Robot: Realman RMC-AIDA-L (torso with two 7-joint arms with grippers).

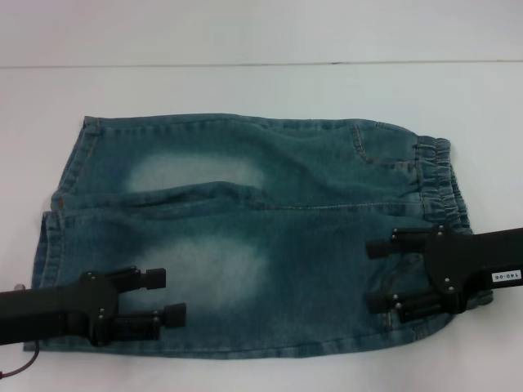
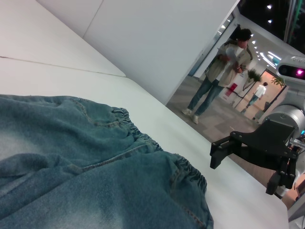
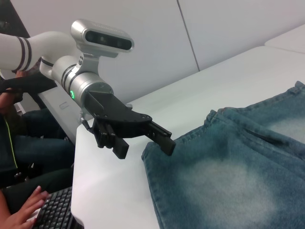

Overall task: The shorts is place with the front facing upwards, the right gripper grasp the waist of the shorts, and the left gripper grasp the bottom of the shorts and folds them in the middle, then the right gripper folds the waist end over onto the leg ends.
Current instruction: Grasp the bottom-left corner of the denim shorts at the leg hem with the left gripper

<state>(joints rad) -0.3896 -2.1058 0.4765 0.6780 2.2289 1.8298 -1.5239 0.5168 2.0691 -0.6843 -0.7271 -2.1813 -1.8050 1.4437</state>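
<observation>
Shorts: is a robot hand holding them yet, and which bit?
No. Both hands are open above the shorts: the left hand over the leg ends, the right hand near the waist.

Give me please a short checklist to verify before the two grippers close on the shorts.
1. The shorts lie flat on the table: ok, only a shallow ridge between the legs.
2. Left gripper open, over the near leg by the bottom of the shorts: ok.
3. Right gripper open: ok.
4. Right gripper at the waist: not ok, its tips point inboard of the gathered band.
5. Cloth between the fingers: none yet in either gripper.
</observation>
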